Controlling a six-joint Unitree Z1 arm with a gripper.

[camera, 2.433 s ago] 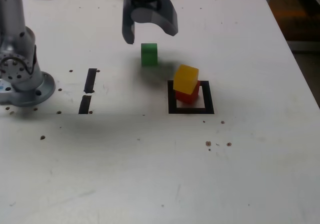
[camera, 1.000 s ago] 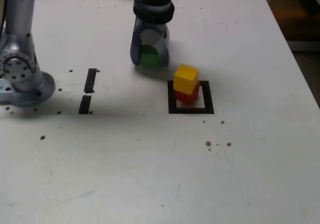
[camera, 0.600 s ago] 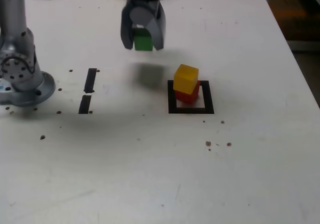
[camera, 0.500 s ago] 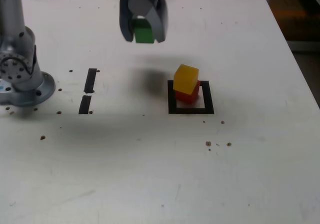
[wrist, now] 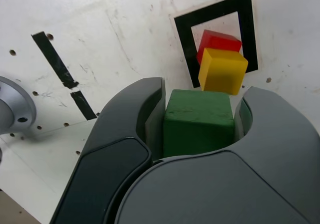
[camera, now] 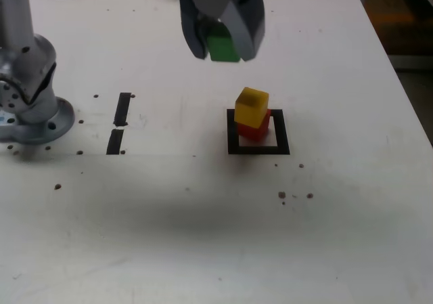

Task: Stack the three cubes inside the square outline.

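From the exterior view, the yellow cube (camera: 252,106) already sits on the red cube (camera: 256,128) inside the square outline (camera: 233,131); the gripper (camera: 223,47), clamped on the green cube (camera: 222,47), hangs above and behind them. In the wrist view, only that green cube (wrist: 198,121) is left to place on top

Exterior view high over table (camera: 203,250); wrist view close, downward; shared square outline (camera: 258,148).
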